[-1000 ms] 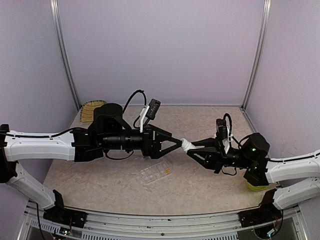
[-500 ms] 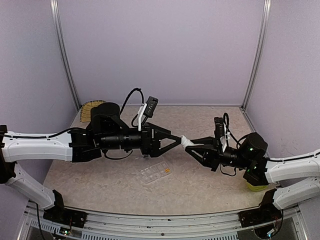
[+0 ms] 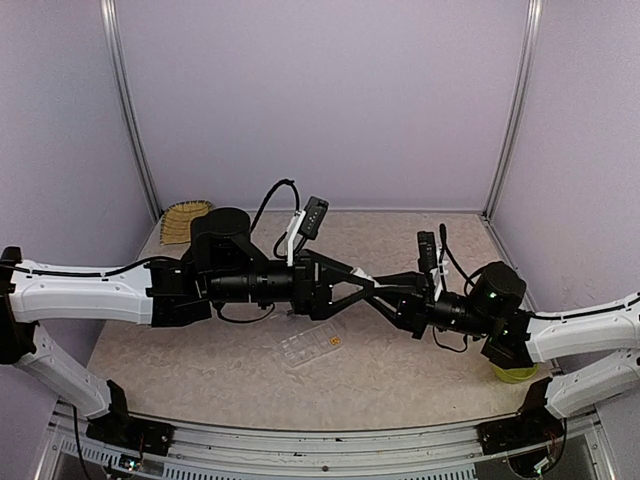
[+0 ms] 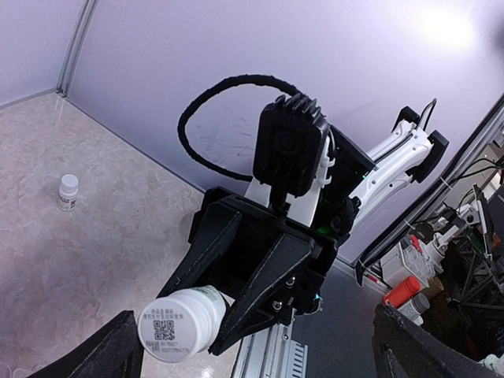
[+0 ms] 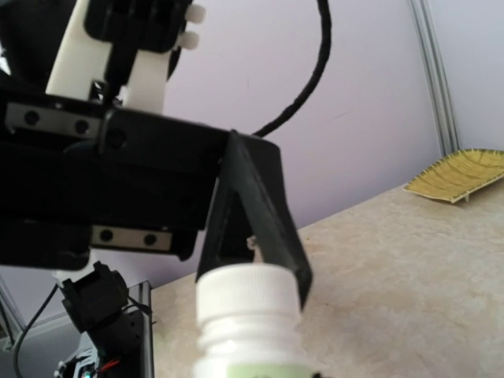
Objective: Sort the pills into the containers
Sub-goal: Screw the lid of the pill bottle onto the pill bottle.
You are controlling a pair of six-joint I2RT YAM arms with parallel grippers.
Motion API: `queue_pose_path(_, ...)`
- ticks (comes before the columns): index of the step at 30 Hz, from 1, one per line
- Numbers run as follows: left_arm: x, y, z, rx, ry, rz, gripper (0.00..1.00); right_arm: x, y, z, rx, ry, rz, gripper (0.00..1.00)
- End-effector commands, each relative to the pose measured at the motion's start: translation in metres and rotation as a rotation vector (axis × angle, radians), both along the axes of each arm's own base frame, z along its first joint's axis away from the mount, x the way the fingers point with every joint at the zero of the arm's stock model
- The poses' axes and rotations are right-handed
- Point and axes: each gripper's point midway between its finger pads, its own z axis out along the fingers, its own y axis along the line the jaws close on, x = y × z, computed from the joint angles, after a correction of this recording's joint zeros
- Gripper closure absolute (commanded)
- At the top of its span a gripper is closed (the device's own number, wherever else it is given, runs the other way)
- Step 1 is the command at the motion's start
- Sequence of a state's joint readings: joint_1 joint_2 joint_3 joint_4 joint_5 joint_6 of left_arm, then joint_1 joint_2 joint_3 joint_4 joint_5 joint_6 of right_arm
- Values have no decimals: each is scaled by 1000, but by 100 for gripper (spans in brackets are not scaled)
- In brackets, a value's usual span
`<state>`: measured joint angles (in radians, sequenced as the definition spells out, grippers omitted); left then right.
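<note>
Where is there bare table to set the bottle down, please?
Bare: the front strip between the clear plastic organizer box and the yellow-green bowl; the back right corner. Crowded: the middle, where left arm and right arm meet.

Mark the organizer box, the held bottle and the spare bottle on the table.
organizer box [image 3: 302, 350], top view, a clear cell.
held bottle [image 5: 248, 295], right wrist view, white cap.
spare bottle [image 4: 68, 197], left wrist view, its body.

Held bottle [image 4: 183, 323] sits between wide-spread left fingers [image 4: 106, 353]; organizer box [image 3: 312, 346] lies uncovered.
</note>
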<state>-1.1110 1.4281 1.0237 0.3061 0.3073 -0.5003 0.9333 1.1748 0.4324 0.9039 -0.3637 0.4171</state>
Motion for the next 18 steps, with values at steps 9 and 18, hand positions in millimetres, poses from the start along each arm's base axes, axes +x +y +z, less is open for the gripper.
queue_pose_path(9,-5,-7,18,-42,-31,-27,1,4,9,2,-15,1,-9,100)
queue_pose_path(18,-7,-10,20,-46,-31,-46,1,3,16,-3,-29,8,15,100)
